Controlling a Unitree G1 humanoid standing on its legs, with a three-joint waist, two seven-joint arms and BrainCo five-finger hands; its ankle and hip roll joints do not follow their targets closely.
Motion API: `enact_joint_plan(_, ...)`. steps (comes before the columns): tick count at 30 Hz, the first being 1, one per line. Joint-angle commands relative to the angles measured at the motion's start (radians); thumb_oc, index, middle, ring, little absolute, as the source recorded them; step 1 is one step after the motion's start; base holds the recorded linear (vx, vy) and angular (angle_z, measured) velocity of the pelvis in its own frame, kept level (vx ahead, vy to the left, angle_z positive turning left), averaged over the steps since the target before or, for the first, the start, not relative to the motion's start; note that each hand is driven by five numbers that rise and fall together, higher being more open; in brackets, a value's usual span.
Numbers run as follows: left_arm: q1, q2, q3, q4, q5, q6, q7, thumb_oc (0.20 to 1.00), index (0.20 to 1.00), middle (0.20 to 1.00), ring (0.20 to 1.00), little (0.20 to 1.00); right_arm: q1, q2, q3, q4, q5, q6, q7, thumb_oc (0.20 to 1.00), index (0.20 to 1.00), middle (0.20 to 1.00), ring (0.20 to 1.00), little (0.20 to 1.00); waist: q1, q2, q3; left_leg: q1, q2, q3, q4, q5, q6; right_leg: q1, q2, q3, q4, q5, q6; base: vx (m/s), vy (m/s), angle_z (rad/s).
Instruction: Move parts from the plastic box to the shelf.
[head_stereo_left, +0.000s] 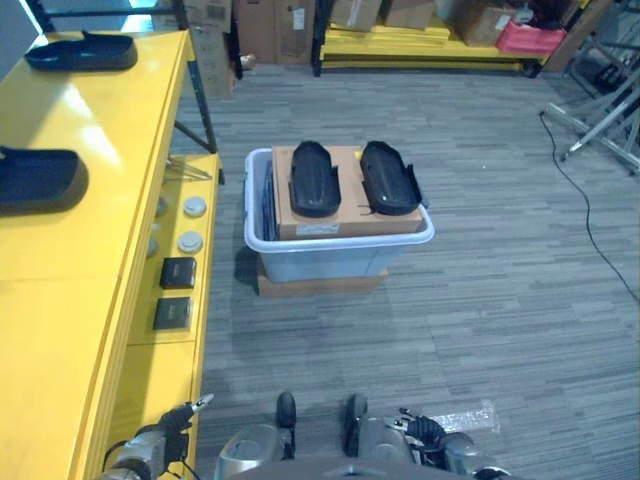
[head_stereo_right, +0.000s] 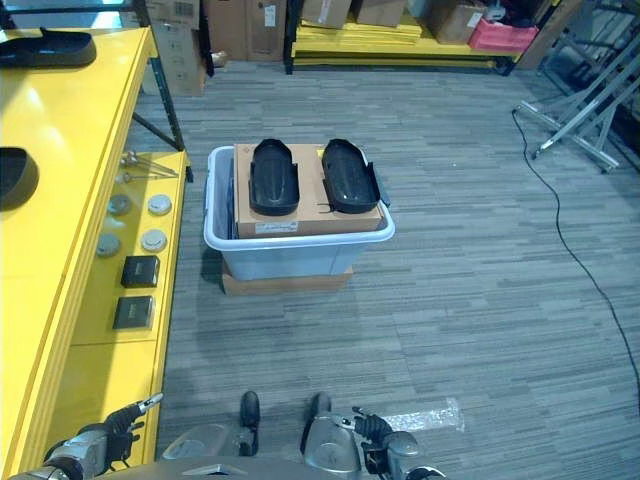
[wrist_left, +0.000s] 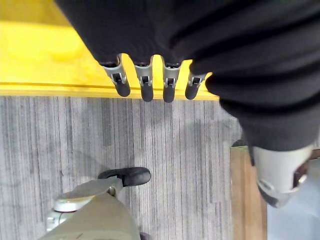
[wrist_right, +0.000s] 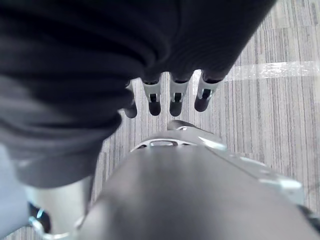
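Observation:
On a low brown carton ahead stands a pale plastic box (head_stereo_left: 338, 245). A cardboard carton (head_stereo_left: 340, 215) lies across its top, and two black moulded parts (head_stereo_left: 315, 178) (head_stereo_left: 388, 177) rest side by side on that carton. The yellow shelf (head_stereo_left: 90, 280) runs along my left, with two more black parts (head_stereo_left: 80, 50) (head_stereo_left: 38, 178) on its top. My left hand (head_stereo_left: 145, 452) hangs low beside the shelf's front edge; its fingers (wrist_left: 144, 82) are straight and hold nothing. My right hand (head_stereo_left: 430, 432) hangs low at my right side, its fingers (wrist_right: 175, 97) also straight and empty. Both hands are far from the box.
Round discs (head_stereo_left: 192, 223) and black square pieces (head_stereo_left: 177, 272) lie on the shelf's lower ledge. Cardboard boxes (head_stereo_left: 270, 25) and a yellow rack (head_stereo_left: 420, 45) line the back. A metal frame (head_stereo_left: 600, 120) stands at the right. A clear strip (head_stereo_left: 470, 415) lies on the carpet.

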Motion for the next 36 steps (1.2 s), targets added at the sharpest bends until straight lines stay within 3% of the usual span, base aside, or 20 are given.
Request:
enact_joint_plan(1, 0.000, -0.022, 0.003, -0.007, -0.034, 0.002, -0.009, 1.000, 1.000, 1.000, 1.000, 1.000, -0.021, -0.039, 0.010, 0.013, -0.042, -0.006, -0.005, 1.000, 1.000, 1.000, 1.000, 1.000, -0.017, 0.007, 0.026, 0.033, 0.087, -0.023, 0.088, -0.149, -0.046, 0.068, 0.010, 0.034, -0.071, 0.137, 0.022, 0.26, -0.204, -0.08)
enact_joint_plan(4, 0.003, -0.033, 0.003, -0.008, -0.051, 0.004, 0.004, 1.000, 1.000, 1.000, 1.000, 1.000, -0.011, -0.041, 0.012, 0.010, -0.057, 0.000, 0.007, 1.000, 1.000, 1.000, 1.000, 1.000, -0.031, 0.001, 0.016, 0.044, 0.105, -0.026, 0.107, -0.173, -0.053, 0.077, 0.015, 0.055, -0.088, 0.130, 0.012, 0.27, -0.304, -0.01)
enact_joint_plan(8, 0.003, -0.055, 0.002, -0.015, -0.098, 0.001, 0.030, 1.000, 1.000, 1.000, 1.000, 1.000, -0.016, -0.047, 0.023, 0.004, -0.035, -0.002, 0.005, 1.000, 1.000, 1.000, 1.000, 1.000, -0.032, -0.022, 0.019, 0.019, 0.128, -0.049, 0.233, -0.202, -0.054, 0.089, 0.030, 0.050, -0.058, 0.100, -0.019, 0.23, -0.320, 0.20)
enact_joint_plan(11, -0.008, -0.083, 0.005, -0.019, -0.097, -0.021, 0.029, 1.000, 1.000, 1.000, 1.000, 1.000, -0.026, -0.062, 0.013, -0.014, -0.009, 0.020, -0.020, 1.000, 1.000, 1.000, 1.000, 1.000, -0.028, -0.041, 0.035, -0.073, 0.163, -0.040, 0.440, -0.136, -0.071, 0.129, 0.055, 0.032, -0.063, 0.072, -0.062, 0.16, -0.267, 0.27)
enact_joint_plan(13, -0.014, -0.092, 0.006, -0.031, -0.096, -0.009, 0.027, 1.000, 1.000, 1.000, 1.000, 1.000, -0.022, -0.074, -0.001, -0.018, -0.006, 0.017, -0.028, 1.000, 1.000, 1.000, 1.000, 1.000, -0.026, -0.043, 0.039, -0.121, 0.174, -0.010, 0.489, -0.114, -0.085, 0.159, 0.064, 0.011, -0.081, 0.062, -0.075, 0.14, -0.158, 0.14)
enact_joint_plan(14, -0.014, -0.096, 0.004, -0.035, -0.087, -0.003, 0.024, 1.000, 1.000, 1.000, 1.000, 1.000, -0.020, -0.078, -0.007, -0.019, -0.004, 0.012, -0.033, 1.000, 1.000, 1.000, 1.000, 1.000, -0.024, -0.043, 0.040, -0.130, 0.169, 0.003, 0.485, -0.117, -0.087, 0.169, 0.065, 0.005, -0.088, 0.059, -0.075, 0.23, -0.044, 0.19)
enact_joint_plan(15, -0.004, -0.107, -0.003, -0.033, -0.057, -0.002, 0.015, 1.000, 1.000, 1.000, 1.000, 1.000, -0.020, -0.085, -0.024, -0.024, 0.022, 0.000, -0.042, 1.000, 1.000, 1.000, 1.000, 1.000, -0.014, -0.028, 0.041, -0.145, 0.119, 0.052, 0.386, -0.127, -0.088, 0.192, 0.075, -0.014, -0.097, 0.050, -0.066, 0.19, -0.008, 0.33)
enact_joint_plan(17, -0.004, -0.107, -0.003, -0.033, -0.057, -0.002, 0.015, 1.000, 1.000, 1.000, 1.000, 1.000, -0.020, -0.085, -0.024, -0.024, 0.022, 0.000, -0.042, 1.000, 1.000, 1.000, 1.000, 1.000, -0.013, -0.029, 0.043, -0.141, 0.118, 0.052, 0.384, -0.126, -0.088, 0.194, 0.074, -0.014, -0.097, 0.050, -0.065, 0.14, 0.014, 0.45)
enact_joint_plan(18, 0.021, -0.106, -0.003, -0.022, -0.021, -0.015, 0.011, 1.000, 1.000, 1.000, 1.000, 1.000, -0.021, -0.087, -0.034, -0.035, 0.041, -0.012, -0.037, 1.000, 1.000, 1.000, 1.000, 1.000, 0.009, -0.015, 0.043, -0.166, 0.075, 0.075, 0.286, -0.106, -0.090, 0.221, 0.099, -0.017, -0.093, 0.031, -0.064, 0.19, 0.016, 0.18)
enact_joint_plan(21, 0.040, -0.098, -0.001, -0.015, -0.012, -0.026, 0.012, 1.000, 1.000, 1.000, 1.000, 1.000, -0.025, -0.082, -0.030, -0.041, 0.048, -0.016, -0.028, 1.000, 1.000, 1.000, 1.000, 1.000, 0.024, -0.014, 0.030, -0.161, 0.063, 0.081, 0.226, -0.099, -0.074, 0.226, 0.117, -0.019, -0.080, 0.008, -0.066, 0.15, 0.023, 0.02)
enact_joint_plan(24, 0.053, -0.076, 0.011, -0.017, 0.063, -0.001, 0.023, 1.000, 1.000, 1.000, 1.000, 1.000, -0.029, -0.078, -0.032, -0.052, 0.099, -0.084, -0.036, 1.000, 1.000, 1.000, 1.000, 1.000, 0.047, -0.020, 0.014, -0.136, 0.060, 0.088, 0.188, -0.102, -0.048, 0.214, 0.140, -0.058, 0.016, -0.043, -0.070, 0.11, 0.024, -0.19)
enact_joint_plan(27, 0.050, -0.040, 0.012, -0.010, 0.082, -0.011, 0.058, 1.000, 1.000, 1.000, 1.000, 1.000, -0.038, -0.093, -0.027, -0.098, 0.078, -0.169, -0.106, 1.000, 1.000, 1.000, 1.000, 1.000, 0.034, -0.006, 0.041, -0.085, 0.070, 0.062, 0.162, -0.119, -0.010, 0.093, 0.096, -0.044, 0.255, 0.001, -0.026, 0.05, 0.013, -0.09)
enact_joint_plan(28, 0.032, 0.001, 0.024, -0.031, -0.006, -0.030, 0.055, 1.000, 1.000, 1.000, 1.000, 1.000, -0.034, -0.109, -0.033, -0.189, 0.089, -0.195, -0.134, 1.000, 1.000, 1.000, 1.000, 1.000, 0.007, 0.009, 0.054, -0.051, 0.093, 0.026, 0.113, -0.111, -0.020, 0.060, 0.058, -0.005, 0.198, 0.026, -0.008, 0.07, -0.097, 0.04)
enact_joint_plan(30, 0.014, 0.021, 0.027, -0.046, -0.039, -0.029, 0.044, 1.000, 1.000, 1.000, 1.000, 1.000, -0.027, -0.121, -0.038, -0.243, 0.084, -0.235, -0.161, 1.000, 1.000, 1.000, 1.000, 1.000, -0.018, 0.010, 0.061, -0.040, 0.094, -0.005, 0.099, -0.110, -0.029, 0.063, 0.049, 0.039, 0.104, 0.045, 0.001, 0.06, -0.154, 0.58)
enact_joint_plan(33, -0.007, 0.043, 0.020, -0.066, -0.047, -0.033, 0.044, 1.000, 1.000, 1.000, 1.000, 1.000, -0.028, -0.141, -0.042, -0.311, 0.118, -0.220, -0.254, 1.000, 1.000, 1.000, 1.000, 1.000, -0.044, 0.009, 0.054, -0.050, 0.097, -0.029, 0.070, -0.100, -0.034, 0.066, 0.067, 0.111, -0.005, 0.061, -0.004, 0.05, -0.153, 0.66)
enact_joint_plan(34, -0.005, 0.039, 0.012, -0.069, -0.073, -0.040, 0.062, 1.000, 1.000, 1.000, 1.000, 1.000, -0.030, -0.162, -0.066, -0.375, 0.174, -0.240, -0.282, 1.000, 1.000, 1.000, 1.000, 1.000, -0.049, -0.005, 0.041, -0.061, 0.089, -0.038, 0.086, -0.105, -0.036, 0.069, 0.064, 0.118, -0.056, 0.086, 0.000, 0.12, -0.174, 0.59)
enact_joint_plan(36, 0.013, 0.036, 0.023, -0.087, -0.095, -0.033, 0.054, 1.000, 1.000, 1.000, 1.000, 1.000, -0.026, -0.181, -0.076, -0.478, 0.153, -0.214, -0.333, 1.000, 1.000, 1.000, 1.000, 1.000, -0.054, -0.008, 0.039, -0.060, 0.095, -0.026, 0.078, -0.102, -0.039, 0.077, 0.076, 0.123, -0.067, 0.079, -0.004, 0.12, -0.114, 0.17)
